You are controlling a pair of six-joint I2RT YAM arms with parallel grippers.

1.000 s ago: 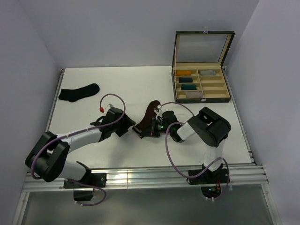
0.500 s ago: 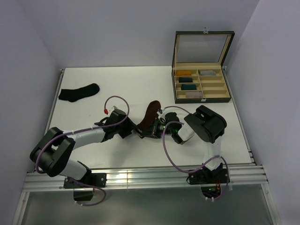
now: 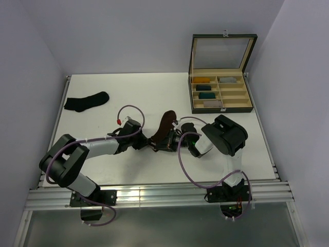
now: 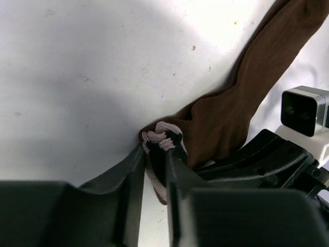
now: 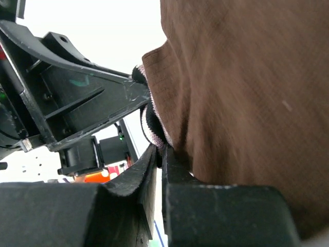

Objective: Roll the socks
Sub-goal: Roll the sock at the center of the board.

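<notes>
The dark brown sock [image 3: 163,128] lies mid-table, its toe pointing away and its pale-striped cuff [image 4: 162,140] near me. My left gripper [image 3: 148,142] is shut on the cuff [image 4: 154,163] from the left. My right gripper [image 3: 162,144] is shut on the same cuff edge [image 5: 154,136] from the right, with the brown fabric [image 5: 241,87] draped over its finger. The two grippers sit almost touching. The plain black sock [image 3: 86,101] lies flat at the far left of the table, away from both grippers.
An open wooden box [image 3: 221,95] with compartments stands at the far right; it holds mustard, teal and grey rolled bundles. White walls close in the table on the left, back and right. An aluminium rail [image 3: 154,193] runs along the near edge.
My left gripper has moved right and closed on the striped cuff beside the right gripper. The right arm has shifted slightly left; the brown sock stays roughly in place.
</notes>
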